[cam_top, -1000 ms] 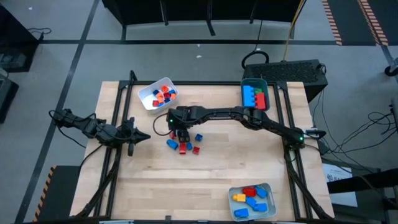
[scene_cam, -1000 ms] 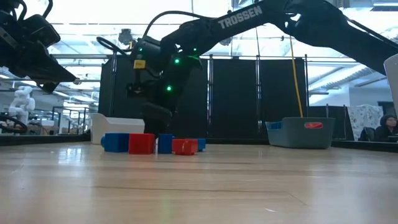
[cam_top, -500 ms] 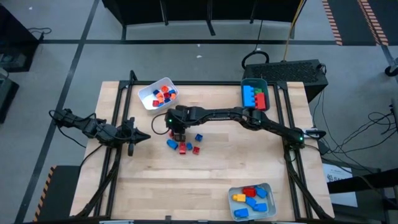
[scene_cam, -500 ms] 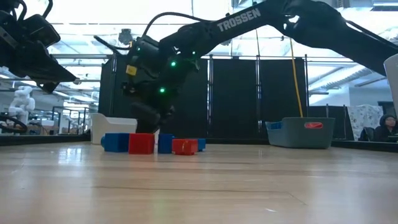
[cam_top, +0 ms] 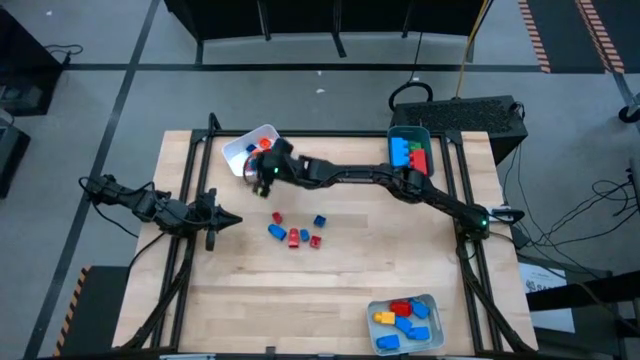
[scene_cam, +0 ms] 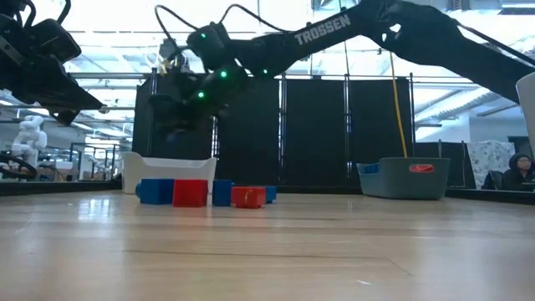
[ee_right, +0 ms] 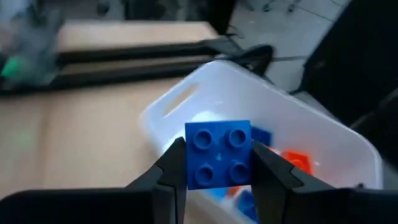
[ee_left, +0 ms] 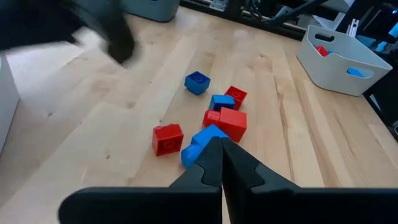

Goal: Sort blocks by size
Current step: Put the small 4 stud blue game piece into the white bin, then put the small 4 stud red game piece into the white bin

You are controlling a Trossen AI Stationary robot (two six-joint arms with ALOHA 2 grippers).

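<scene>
My right gripper [ee_right: 219,155] is shut on a small blue four-stud block [ee_right: 219,163] and hovers at the near side of the white tray [cam_top: 240,150], which holds red, orange and blue blocks. Several small red and blue blocks [cam_top: 296,232] lie loose on the table's middle, also seen in the left wrist view as a cluster of blocks [ee_left: 211,121]. My left gripper [ee_left: 221,146] waits shut at the table's left, above the wood and short of that cluster. My right gripper pinches the blue block by two opposite side faces [ee_right: 191,168] between its two fingers [ee_right: 264,167]. The fingers come from the table's right, slanting a little downward. The block is lifted clear, its studded face turned toward the wrist camera, with the white tray [ee_right: 261,106] behind it.
A teal tray [cam_top: 410,133] at the far right holds larger blue, green and red blocks. A grey tray [cam_top: 432,305] at the near right holds yellow, blue and red blocks. Bare wood lies across the table's near left.
My right gripper has risen from the loose blocks with the blue block and swung toward the far left, to the white tray, tipping from steeply downward to nearly level. The other blocks have stayed where they were.
</scene>
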